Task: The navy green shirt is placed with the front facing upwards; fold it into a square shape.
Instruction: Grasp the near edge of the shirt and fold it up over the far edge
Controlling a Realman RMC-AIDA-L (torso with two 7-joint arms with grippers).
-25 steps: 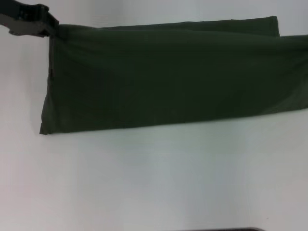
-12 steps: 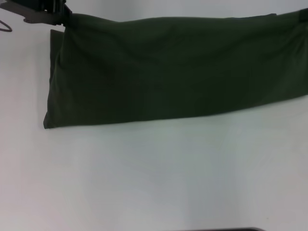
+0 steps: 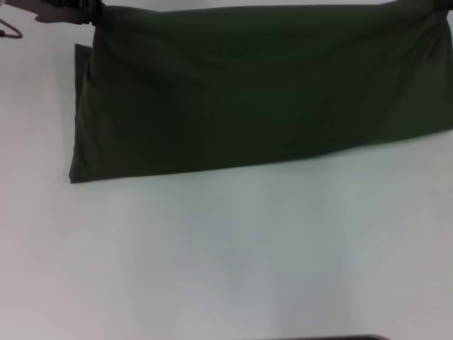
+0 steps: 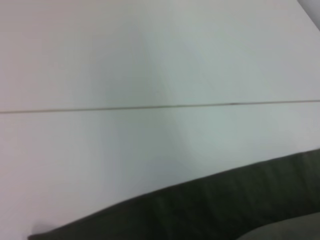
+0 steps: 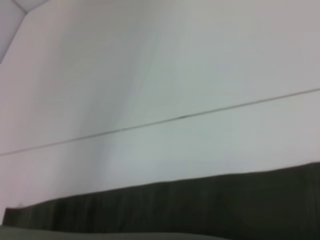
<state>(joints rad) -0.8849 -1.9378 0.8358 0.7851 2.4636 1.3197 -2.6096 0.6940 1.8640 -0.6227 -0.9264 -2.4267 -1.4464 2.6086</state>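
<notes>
The navy green shirt (image 3: 262, 92) lies as a wide dark band across the far half of the white table (image 3: 226, 255), with no lettering showing. My left gripper (image 3: 88, 13) is at the far left corner, shut on the cloth's far edge and holding it up. A lower layer (image 3: 81, 53) peeks out flat beneath it. At the far right corner only a dark bit of my right gripper (image 3: 414, 6) shows at the frame's top, where the cloth rises to it. Each wrist view shows a strip of the shirt (image 4: 210, 210) (image 5: 190, 205) over the table.
A thin seam line crosses the tabletop (image 4: 150, 106) (image 5: 180, 117) beyond the shirt. A thin dark cable loop (image 3: 10, 30) lies at the far left. A dark edge (image 3: 333, 338) shows at the table's near side.
Both far corners of the shirt have moved farther away, the top layer now hanging taller. The left gripper moved up and slightly right in the head view. The near fold edge slid a little farther away.
</notes>
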